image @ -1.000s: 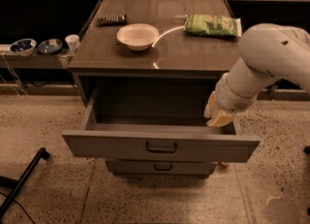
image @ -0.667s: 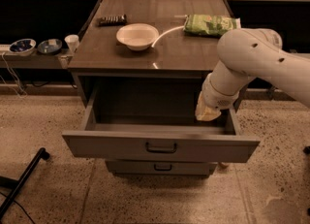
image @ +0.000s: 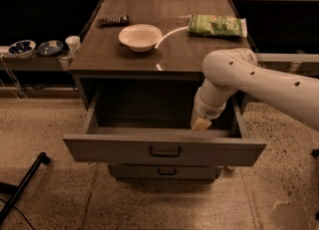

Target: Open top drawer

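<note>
The top drawer [image: 164, 150] of the grey-brown cabinet is pulled far out, with its inside open to view and a small dark handle [image: 165, 152] in the middle of its flat front. My white arm reaches in from the right. My gripper [image: 201, 123] hangs down inside the drawer, near its right side, just behind the front panel and to the right of the handle. It touches nothing that I can see.
A lower drawer [image: 162, 172] with a like handle is shut beneath. On the cabinet top stand a white bowl [image: 140, 36], a green chip bag [image: 217, 25] and a dark object [image: 114, 20]. Bowls and a cup [image: 73, 43] sit on a low shelf at left. A black leg [image: 22, 186] lies on the floor.
My arm and gripper have swung left and down, from over the drawer's right front corner to inside the drawer. The drawer has not moved.
</note>
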Motion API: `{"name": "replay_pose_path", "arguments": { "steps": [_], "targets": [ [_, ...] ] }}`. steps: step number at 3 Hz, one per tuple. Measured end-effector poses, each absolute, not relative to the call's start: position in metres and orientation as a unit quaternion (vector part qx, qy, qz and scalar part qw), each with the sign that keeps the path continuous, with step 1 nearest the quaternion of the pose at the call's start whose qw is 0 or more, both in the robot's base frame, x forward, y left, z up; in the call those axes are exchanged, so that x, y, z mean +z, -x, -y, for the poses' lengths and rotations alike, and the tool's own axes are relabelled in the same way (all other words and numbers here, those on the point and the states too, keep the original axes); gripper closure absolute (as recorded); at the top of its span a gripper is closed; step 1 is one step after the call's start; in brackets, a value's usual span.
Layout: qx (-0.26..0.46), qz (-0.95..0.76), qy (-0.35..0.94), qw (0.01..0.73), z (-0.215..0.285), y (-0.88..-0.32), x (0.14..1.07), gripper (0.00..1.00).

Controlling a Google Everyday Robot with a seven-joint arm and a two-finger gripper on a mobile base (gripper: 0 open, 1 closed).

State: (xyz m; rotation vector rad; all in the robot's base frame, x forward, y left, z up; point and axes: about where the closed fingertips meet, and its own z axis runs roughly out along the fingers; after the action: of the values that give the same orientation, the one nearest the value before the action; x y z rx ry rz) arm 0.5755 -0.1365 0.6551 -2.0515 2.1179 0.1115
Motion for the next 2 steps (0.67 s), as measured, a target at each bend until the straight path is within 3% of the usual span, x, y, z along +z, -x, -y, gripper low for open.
{"name": "replay_pose_path", "arguments": {
  "steps": [2],
  "targets": [
    [0.087,-0.703,0.703,0.059,0.126,-0.548,0.618,1.00]
  ]
}}
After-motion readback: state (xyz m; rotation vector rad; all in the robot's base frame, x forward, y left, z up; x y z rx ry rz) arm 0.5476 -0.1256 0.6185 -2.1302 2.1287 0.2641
